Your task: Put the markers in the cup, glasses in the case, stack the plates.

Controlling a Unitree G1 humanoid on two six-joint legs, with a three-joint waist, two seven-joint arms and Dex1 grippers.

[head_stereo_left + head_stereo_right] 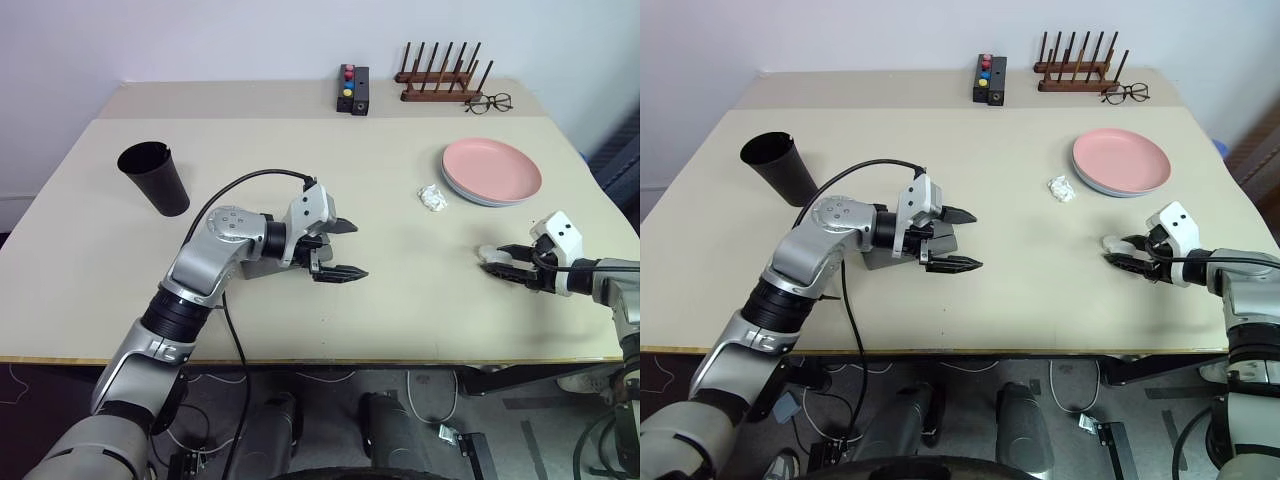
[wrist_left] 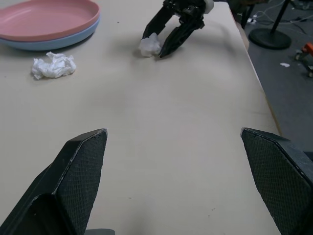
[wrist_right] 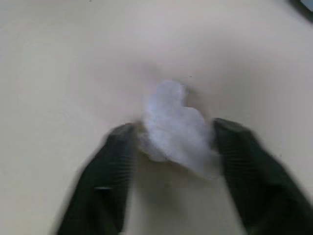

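The black cup point(image 1: 155, 178) stands at the table's left. The pink plate point(image 1: 492, 168) lies on the light blue plate point(image 1: 470, 198) at the right rear. My left gripper point(image 1: 358, 250) hovers open at mid-table, pointing right, with nothing between its fingers. Under its wrist lies the grey case point(image 1: 262, 268), mostly hidden. My right gripper point(image 1: 488, 260) is low over the table near the right edge. Its fingers point(image 3: 115, 161) press both sides of a small white paper wad point(image 3: 173, 129). The markers are out of view.
A second crumpled paper point(image 1: 433, 197) lies just left of the plates. Thin wire-framed spectacles point(image 1: 489, 102), a wooden peg rack point(image 1: 438, 80) and a black box with coloured buttons point(image 1: 352, 90) sit along the back. The table's front edge is near both arms.
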